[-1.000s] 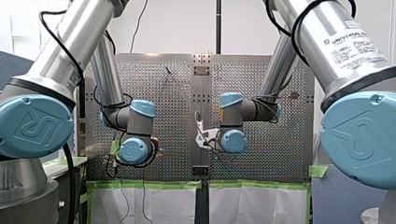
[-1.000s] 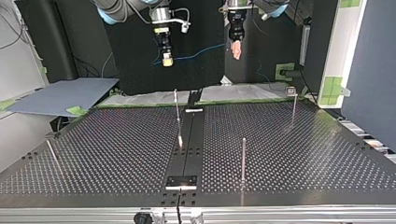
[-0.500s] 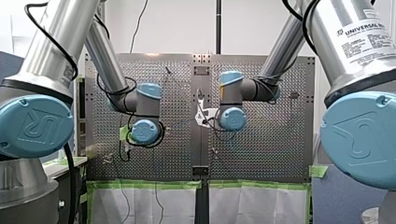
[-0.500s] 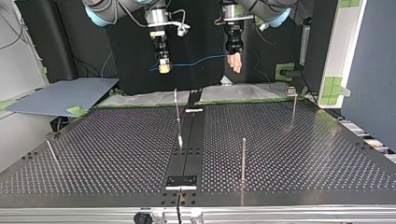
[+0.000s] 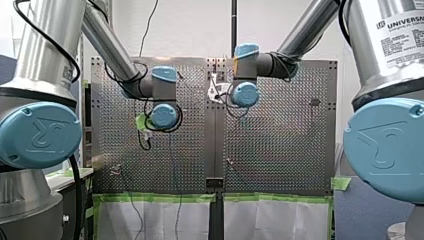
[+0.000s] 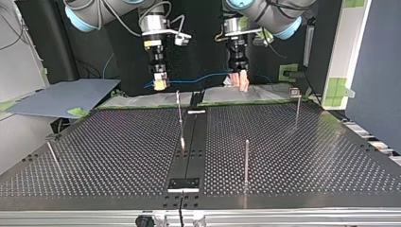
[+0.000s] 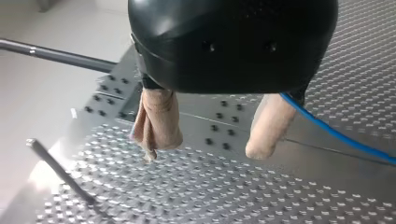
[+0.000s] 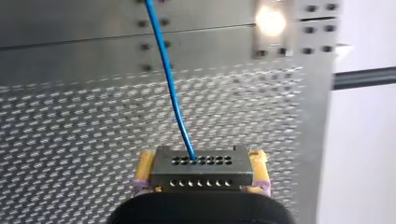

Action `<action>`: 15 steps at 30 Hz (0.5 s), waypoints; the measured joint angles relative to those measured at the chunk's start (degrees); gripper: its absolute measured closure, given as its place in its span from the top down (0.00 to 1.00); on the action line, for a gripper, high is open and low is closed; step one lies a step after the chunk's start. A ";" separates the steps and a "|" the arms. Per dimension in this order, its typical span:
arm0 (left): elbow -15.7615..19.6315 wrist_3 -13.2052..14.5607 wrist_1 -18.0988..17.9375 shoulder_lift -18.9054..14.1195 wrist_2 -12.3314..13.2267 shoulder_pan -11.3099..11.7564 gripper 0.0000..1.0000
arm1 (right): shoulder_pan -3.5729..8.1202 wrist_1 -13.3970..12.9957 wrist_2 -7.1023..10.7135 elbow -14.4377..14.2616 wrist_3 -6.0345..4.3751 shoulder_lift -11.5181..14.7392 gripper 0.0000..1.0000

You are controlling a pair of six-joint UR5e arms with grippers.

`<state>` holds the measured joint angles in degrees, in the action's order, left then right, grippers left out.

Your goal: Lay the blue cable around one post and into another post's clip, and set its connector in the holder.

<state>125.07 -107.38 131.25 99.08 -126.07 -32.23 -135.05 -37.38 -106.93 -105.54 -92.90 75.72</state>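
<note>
In the right wrist view my right gripper (image 8: 201, 184) is shut on a black connector (image 8: 201, 169), gripped between its yellow pads. The blue cable (image 8: 168, 84) leaves the connector and runs ahead over the perforated table. In the top view that gripper (image 6: 160, 84) hangs at the left above the table's far edge, with the cable (image 6: 198, 78) sagging across to my left gripper (image 6: 239, 81). In the left wrist view my left gripper (image 7: 210, 149) stands open with beige fingers (image 7: 156, 123). The cable (image 7: 336, 135) passes beside one finger, ungripped.
Thin upright posts stand on the table: one near the middle (image 6: 178, 106), one toward the near side (image 6: 246, 161), and one with a small head at the far right (image 6: 297, 105). A leaning rod (image 6: 53, 153) is at the left. A holder plate (image 6: 184, 183) sits at the near edge.
Both arms have come up near the table's far edge in the top view, carrying the connector and cable higher. In the front view both wrists moved higher.
</note>
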 joint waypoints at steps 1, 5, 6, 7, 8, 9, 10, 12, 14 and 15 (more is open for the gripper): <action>-0.62 0.01 0.60 -0.61 0.00 0.21 1.00 | 0.03 0.46 0.01 0.45 0.00 0.45 0.00; -2.69 0.03 2.73 -2.76 -0.34 0.96 1.00 | 0.19 2.48 0.13 2.46 -0.01 2.47 0.00; -3.07 0.05 3.24 -3.26 -0.48 1.14 1.00 | 0.27 3.10 0.19 3.09 -0.01 3.10 0.00; -3.47 0.09 3.93 -3.93 -0.72 1.39 1.00 | 0.32 3.60 0.24 3.60 -0.01 3.60 0.00; -3.73 0.13 4.41 -4.43 -0.90 1.58 1.00 | 0.36 4.10 0.28 4.09 -0.02 4.09 0.00; -3.96 0.18 4.89 -4.91 -1.07 1.78 1.00 | 0.41 4.69 0.35 4.67 0.01 4.69 0.00; -4.23 0.24 5.52 -5.52 -1.24 2.05 1.00 | 0.45 5.09 0.44 5.09 0.06 5.10 0.00; -4.67 0.28 6.35 -6.39 -1.39 2.48 1.00 | 0.50 6.06 0.80 6.05 0.21 6.05 0.00; -5.36 0.31 7.45 -7.45 -1.42 3.08 1.00 | 0.52 6.89 1.15 6.89 0.33 6.89 0.00; -5.73 0.31 7.88 -7.90 -1.35 3.41 1.00 | 0.54 7.48 1.36 7.48 0.39 7.48 0.00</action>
<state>119.33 -107.07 139.13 91.18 -127.42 -28.83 -134.51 -29.90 -105.58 -98.07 -92.51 83.20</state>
